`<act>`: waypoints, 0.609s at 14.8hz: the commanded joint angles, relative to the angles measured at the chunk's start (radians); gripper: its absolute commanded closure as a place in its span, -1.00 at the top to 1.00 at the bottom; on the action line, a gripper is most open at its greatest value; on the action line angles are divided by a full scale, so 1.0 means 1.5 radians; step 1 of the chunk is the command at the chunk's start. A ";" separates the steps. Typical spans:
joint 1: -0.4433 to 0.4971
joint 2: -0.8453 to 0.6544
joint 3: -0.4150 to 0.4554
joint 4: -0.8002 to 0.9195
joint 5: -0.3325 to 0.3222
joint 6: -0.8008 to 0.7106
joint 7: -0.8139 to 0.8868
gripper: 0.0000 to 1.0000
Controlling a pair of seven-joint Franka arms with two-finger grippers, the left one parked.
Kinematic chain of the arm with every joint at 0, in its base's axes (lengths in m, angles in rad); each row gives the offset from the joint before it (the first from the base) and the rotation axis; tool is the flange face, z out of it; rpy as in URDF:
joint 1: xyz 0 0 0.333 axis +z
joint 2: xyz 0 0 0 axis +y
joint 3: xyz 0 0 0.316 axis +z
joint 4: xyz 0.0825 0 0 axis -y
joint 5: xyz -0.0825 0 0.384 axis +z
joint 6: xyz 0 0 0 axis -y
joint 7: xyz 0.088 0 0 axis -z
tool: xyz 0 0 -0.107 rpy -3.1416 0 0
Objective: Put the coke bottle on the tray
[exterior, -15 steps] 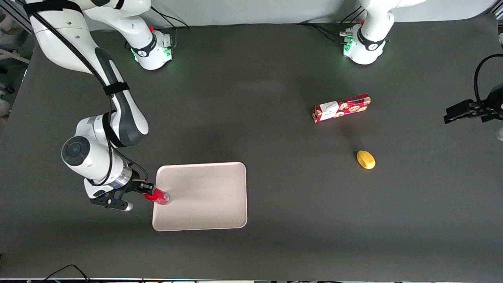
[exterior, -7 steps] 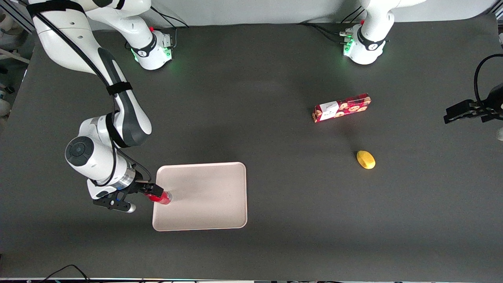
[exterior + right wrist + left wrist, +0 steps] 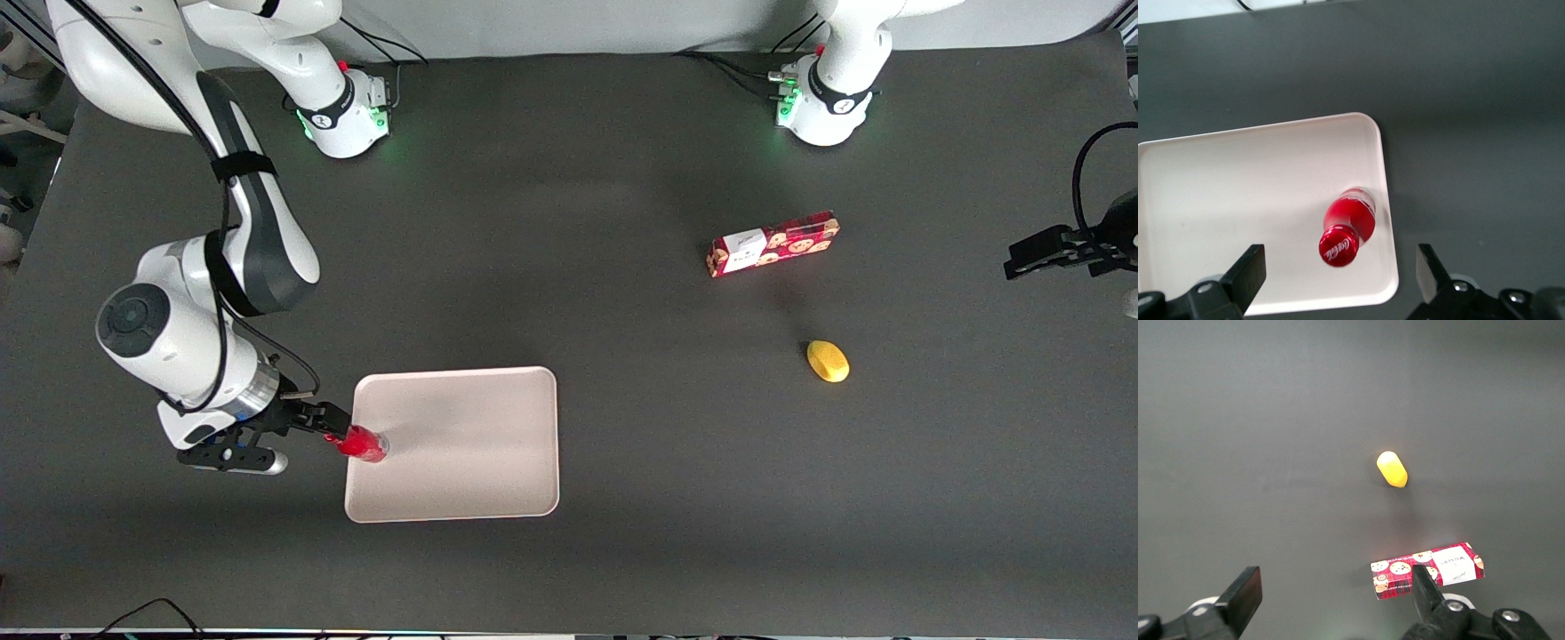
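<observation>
The coke bottle [image 3: 363,444] stands upright on the tray [image 3: 462,444], close to the rim at the working arm's end. In the right wrist view I look down on its red cap and body [image 3: 1350,223], with the pale tray [image 3: 1238,200] under it. My gripper [image 3: 331,428] hovers above the bottle. It is open [image 3: 1339,261]: one finger [image 3: 1248,270] and the other [image 3: 1426,267] stand wide apart and clear of the cap, touching nothing.
A flat red cookie-printed box [image 3: 772,244] [image 3: 1428,570] lies toward the parked arm's end of the table. A small yellow object [image 3: 828,361] [image 3: 1392,469] lies nearer the front camera than the box. The tray sits on dark tabletop [image 3: 569,267].
The gripper has let go of the bottle and opened. The wrist has risen. The bottle stays upright on the tray.
</observation>
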 commanded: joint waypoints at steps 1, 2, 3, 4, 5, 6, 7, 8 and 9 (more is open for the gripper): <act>-0.005 -0.077 0.001 -0.008 0.000 -0.074 -0.061 1.00; -0.006 -0.113 0.001 -0.011 0.001 -0.124 -0.059 1.00; -0.004 -0.166 0.001 -0.016 0.001 -0.191 -0.051 1.00; -0.002 -0.216 0.001 -0.028 0.001 -0.247 -0.049 1.00; -0.006 -0.265 0.000 -0.050 0.001 -0.281 -0.049 1.00; -0.006 -0.313 -0.002 -0.089 0.001 -0.298 -0.048 1.00; -0.009 -0.360 -0.003 -0.134 0.001 -0.303 -0.034 1.00; -0.027 -0.386 0.002 -0.161 0.001 -0.302 -0.019 1.00; -0.053 -0.384 0.008 -0.153 0.000 -0.304 -0.026 1.00</act>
